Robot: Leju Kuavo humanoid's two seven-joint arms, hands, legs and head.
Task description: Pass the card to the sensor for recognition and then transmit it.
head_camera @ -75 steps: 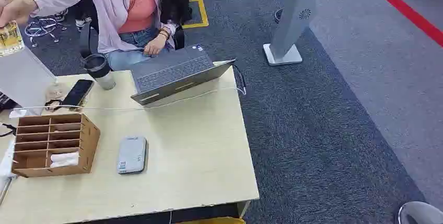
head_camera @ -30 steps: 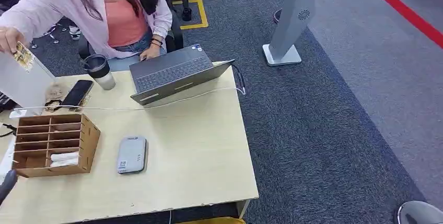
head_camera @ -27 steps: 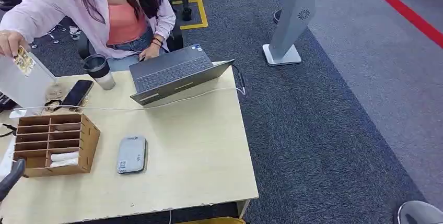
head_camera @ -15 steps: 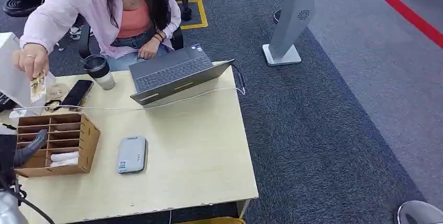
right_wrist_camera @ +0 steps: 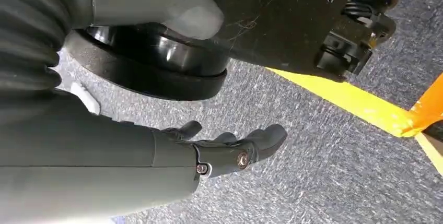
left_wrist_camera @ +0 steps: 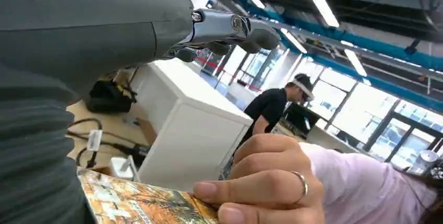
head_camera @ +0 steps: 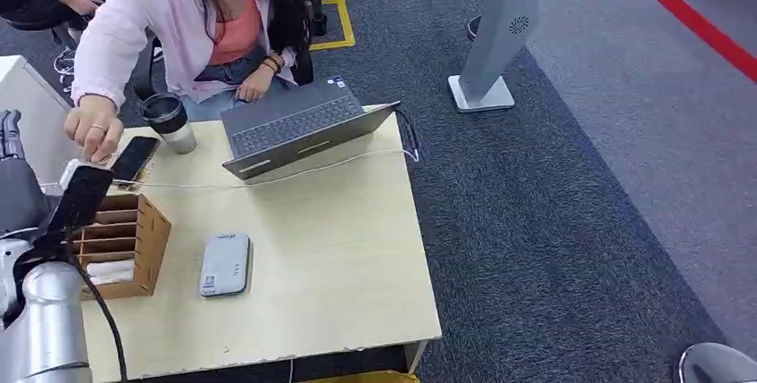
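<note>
Head view looks down on table [head_camera: 330, 249]; wrist views sit close.

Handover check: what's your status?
Left hand open, raised beside card. Person's hand pinches card. Right hand empty, hanging. Sensor unobstructed.

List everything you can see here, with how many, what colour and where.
Table: one, pale wood, centre.
Laptop: one, grey, open at the table's far edge.
Card reader: one, grey, flat, mid-table.
Slotted box: one, brown wood, beside the reader.
Cup: one, dark-lidded, far edge.
Phone: one, black, near the cup.
Cable: one, white, across the table.
Card: one, gold-patterned, pinched by the person's hand.
Stand: one, grey, on carpet.
Person: one, pink jacket, seated behind the table.
Left hand: raised near the card, fingers apart.
Right hand: hanging over the floor, holding nothing.
</note>
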